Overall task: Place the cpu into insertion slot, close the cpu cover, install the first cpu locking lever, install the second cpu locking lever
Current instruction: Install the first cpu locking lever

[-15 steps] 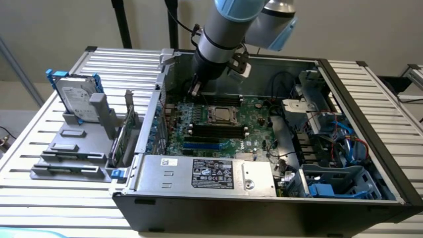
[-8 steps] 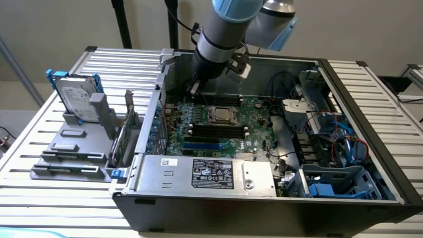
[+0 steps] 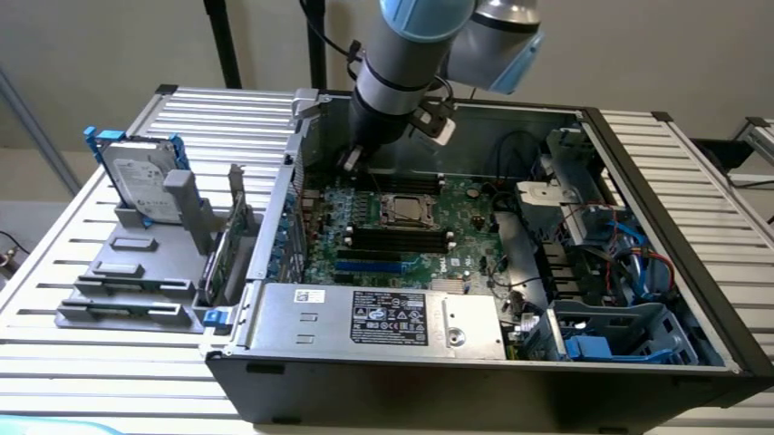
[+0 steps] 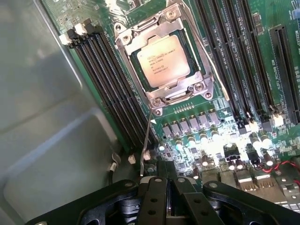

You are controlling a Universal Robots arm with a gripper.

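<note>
Steel case (image 3: 484,390) lies open on its side across the exterior view, with the arm (image 3: 405,54) coming down from the upper centre of that frame to its back wall. Inside, the green board (image 3: 466,240) fills the middle. The slot (image 3: 405,210) sits at the centre of the frame, just below the gripper (image 3: 354,159).

In the wrist view the cover (image 4: 140,35) is down flat. The cpu (image 4: 164,61) is seated in the slot and shows through the cover's cut-out. A thin lever (image 4: 146,140) runs from the socket's corner towards the gripper (image 4: 168,187) and looks unlatched. The fingers are pressed together with nothing clearly between them. The lever's tip is just beside them, and I cannot tell whether they touch it.

The likely trouble is that thin, springy lever. Closed fingers can only push it, so it could slip off sideways. It might then snap back or scrape the memory slots (image 4: 110,89) alongside. An unhooked lever would also leave the cover free to lift.
</note>
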